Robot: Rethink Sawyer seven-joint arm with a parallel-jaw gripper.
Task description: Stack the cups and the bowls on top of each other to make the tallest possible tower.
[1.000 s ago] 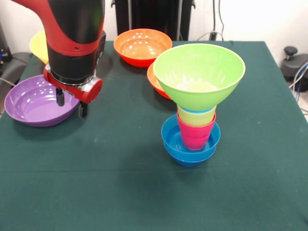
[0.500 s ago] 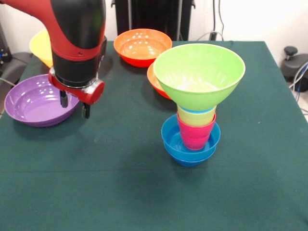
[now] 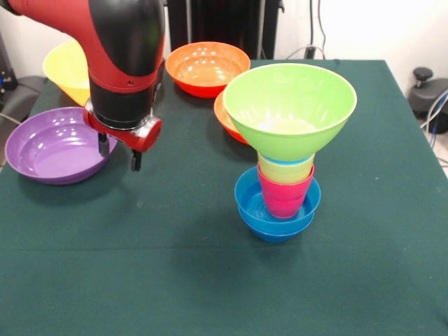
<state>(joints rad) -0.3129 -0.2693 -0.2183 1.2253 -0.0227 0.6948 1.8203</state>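
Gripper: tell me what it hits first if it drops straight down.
Probably the bare green table, just beside the purple bowl. The gripper points down with open fingers; depth is uncertain.

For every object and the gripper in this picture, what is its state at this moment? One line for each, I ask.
gripper: open, empty, above the table beside the purple bowl.
purple bowl: upright, empty, on the table.
yellow bowl: partly hidden by the arm.
orange bowl: upright, empty.
second orange bowl: mostly hidden behind the tower.
lime green bowl: upright, topping the tower.
cups: nested, upright.
blue bowls: nested, at the base.
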